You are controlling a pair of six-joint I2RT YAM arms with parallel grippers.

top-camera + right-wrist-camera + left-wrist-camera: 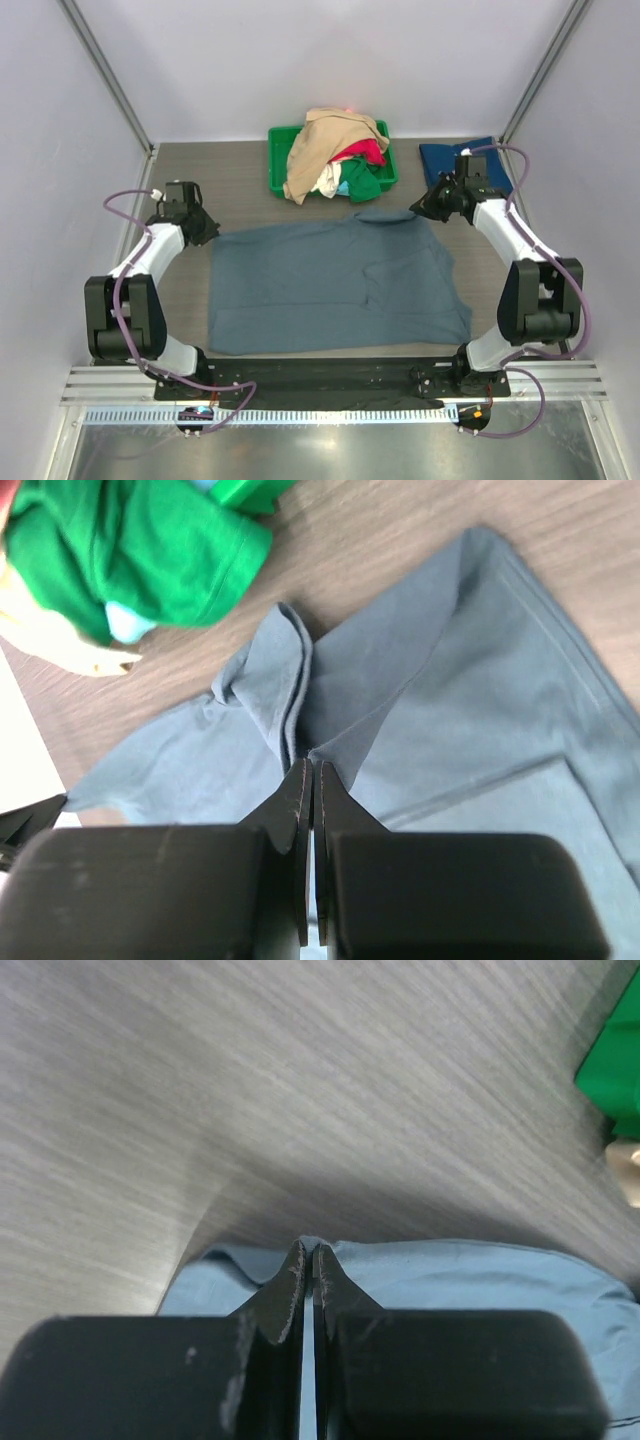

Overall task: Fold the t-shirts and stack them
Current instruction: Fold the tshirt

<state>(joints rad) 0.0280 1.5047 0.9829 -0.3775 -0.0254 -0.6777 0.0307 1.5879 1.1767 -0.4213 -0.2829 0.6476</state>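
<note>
From above, the grey-blue t-shirt [340,285] is partly on the table [220,180], its far edge lifted by both grippers. Left wrist: the left gripper [308,1252] is pinching its edge. Right wrist: the right gripper [307,770] is pinching a bunched corner (it looks soft and floppy, so corners seem best to grab).

Overhead, even diffuse light fell from above. The white walls were bright without glare, the arms cast only faint, soft shadows on the desk [250,185], and the metal sheet [330,455] showed a dull sheen. In the wrist views the left hand [308,1250] and right hand [308,768] were dark and blurred. The shirt [450,680] was sharp, and a broad soft shadow edged it at left.
</note>
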